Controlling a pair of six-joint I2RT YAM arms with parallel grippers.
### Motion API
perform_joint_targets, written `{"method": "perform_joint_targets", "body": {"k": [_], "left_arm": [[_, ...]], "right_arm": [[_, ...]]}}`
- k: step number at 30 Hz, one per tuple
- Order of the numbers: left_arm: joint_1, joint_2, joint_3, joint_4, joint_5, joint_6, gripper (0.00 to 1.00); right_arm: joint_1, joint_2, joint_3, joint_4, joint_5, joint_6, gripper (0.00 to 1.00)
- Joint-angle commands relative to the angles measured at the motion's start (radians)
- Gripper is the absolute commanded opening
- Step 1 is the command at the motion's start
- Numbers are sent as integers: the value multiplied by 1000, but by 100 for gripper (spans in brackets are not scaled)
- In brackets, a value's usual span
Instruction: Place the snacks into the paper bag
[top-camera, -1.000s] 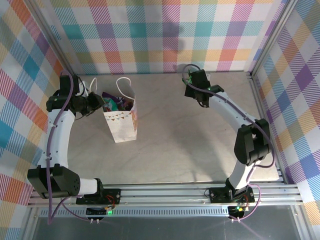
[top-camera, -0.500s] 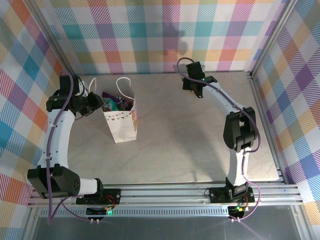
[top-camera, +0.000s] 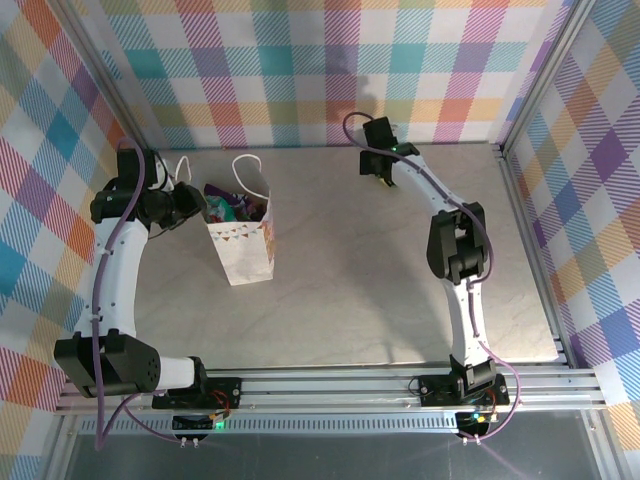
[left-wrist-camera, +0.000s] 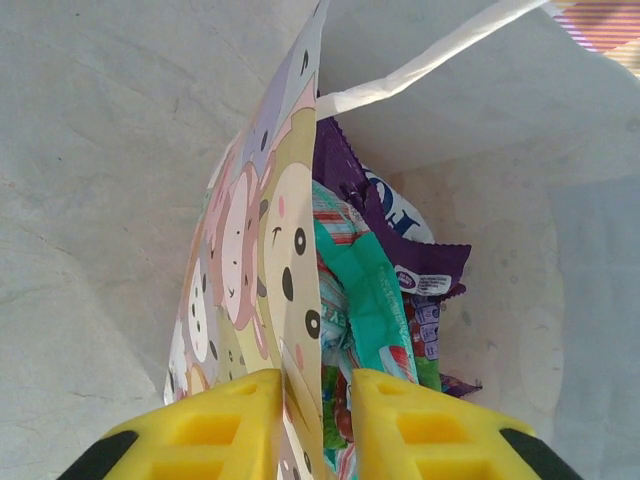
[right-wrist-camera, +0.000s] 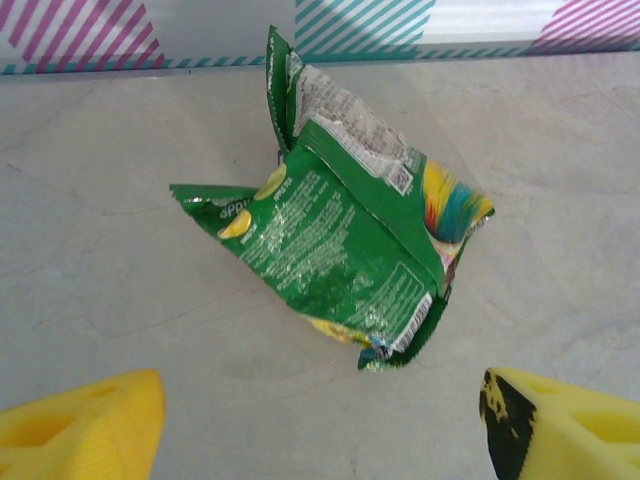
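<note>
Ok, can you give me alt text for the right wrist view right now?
A crumpled green snack packet lies on the pale table. The right gripper hovers open above it, a yellow finger at each lower corner of the frame, neither touching it. A plaid wall runs behind.

light: bright, even | shadows: soft | wrist foreground: perhaps slightly blurred

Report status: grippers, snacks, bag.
Left gripper partly open at bag wall. Right gripper open over green packet on table. Other packets in bag. Nothing blocking that packet.
</note>
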Motion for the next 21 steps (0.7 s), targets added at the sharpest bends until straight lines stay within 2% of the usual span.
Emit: {"method": "perform_joint_targets", "body": {"k": [1, 6, 13, 21], "left_arm": [[-4, -4, 39, -36, -12, -1, 25], [-4, -18, 30, -32, -29, -1, 26], [-4, -8, 25, -27, -39, 2, 28], [-4, -9, 24, -19, -66, 2, 28]], "right_arm": [[-9, 78, 110, -64, 41, -56, 84], [-10, 184, 241, -98, 43, -88, 88], [-15, 262, 312, -101, 42, -105, 98], [-24, 314, 351, -89, 49, -142, 100]]}}
